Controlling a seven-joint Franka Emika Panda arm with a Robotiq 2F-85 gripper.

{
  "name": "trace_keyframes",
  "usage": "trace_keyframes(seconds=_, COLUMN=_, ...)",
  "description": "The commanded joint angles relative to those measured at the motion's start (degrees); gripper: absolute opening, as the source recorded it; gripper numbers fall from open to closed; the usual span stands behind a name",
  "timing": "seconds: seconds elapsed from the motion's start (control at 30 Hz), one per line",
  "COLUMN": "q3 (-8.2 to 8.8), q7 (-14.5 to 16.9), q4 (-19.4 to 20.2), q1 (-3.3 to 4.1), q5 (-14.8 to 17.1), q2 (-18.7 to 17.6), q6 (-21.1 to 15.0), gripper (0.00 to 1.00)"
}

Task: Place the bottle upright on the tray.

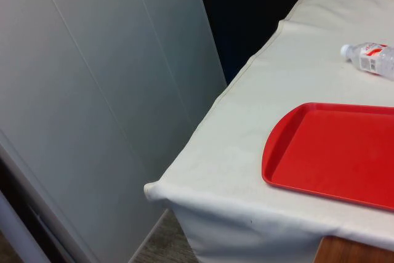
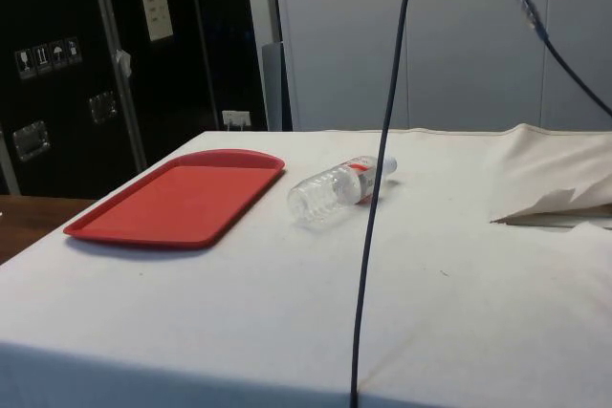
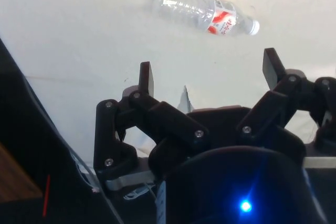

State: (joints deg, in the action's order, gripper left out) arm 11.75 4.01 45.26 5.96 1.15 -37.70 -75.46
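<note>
white cloth [image 2: 287,303] bears bare red tray [image 2: 177,200], bottle [image 2: 337,189] lying beside.

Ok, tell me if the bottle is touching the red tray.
Apart. The side view shows the bottle lying on its side on the white cloth, with a strip of bare cloth between it and the tray.
</note>
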Motion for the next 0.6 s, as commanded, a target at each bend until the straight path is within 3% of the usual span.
trace_keyframes(seconds=0.0, q3=0.11, q7=-0.06, q4=0.92, q1=0.29, q5=-0.29, q2=1.20, q6=-0.74, gripper=1.00)
trace_keyframes(seconds=0.1, q3=0.00, q7=0.00, q4=0.00, q1=0.06, q5=-0.17, q2=0.23, q6=-0.11, gripper=1.00)
trace_keyframes(seconds=0.27, q3=0.06, q7=-0.34, q4=0.80, q1=0.46, q5=-0.46, q2=1.66, q6=-1.60, gripper=1.00)
trace_keyframes(seconds=0.57, q3=0.00, q7=-0.23, q4=0.23, q1=0.34, q5=-0.34, q2=0.97, q6=-0.57, gripper=1.00)
